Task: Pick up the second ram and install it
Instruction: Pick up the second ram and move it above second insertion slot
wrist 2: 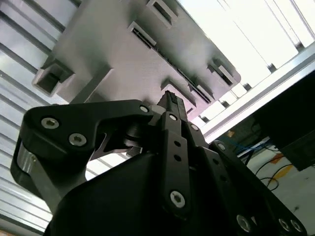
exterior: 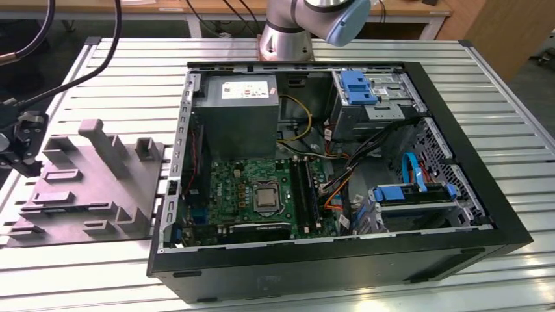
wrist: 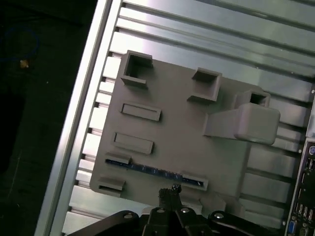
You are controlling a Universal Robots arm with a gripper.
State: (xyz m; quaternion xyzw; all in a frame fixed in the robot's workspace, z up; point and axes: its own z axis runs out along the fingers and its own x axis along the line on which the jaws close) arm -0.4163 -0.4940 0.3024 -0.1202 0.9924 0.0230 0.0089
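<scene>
The second ram [wrist: 152,171] is seen in the first wrist view as a thin blue edge in a long slot of the grey holder [wrist: 182,128]. The gripper [wrist: 170,192] is hung just above it, closed up, nothing held. It is best opened, lined up over the stick's middle and brought straight down. Most of the ram is sunk in the slot. In the second wrist view the holder [wrist 2: 123,54] is partly blocked by the gripper [wrist 2: 172,101]. In the exterior view the gripper [exterior: 22,156] is cut off at the exterior view's left edge

Black screw-studded tool [wrist 2: 171,101] (silver arm [exterior: 284,36], blue cap [exterior: 347,19]).
</scene>
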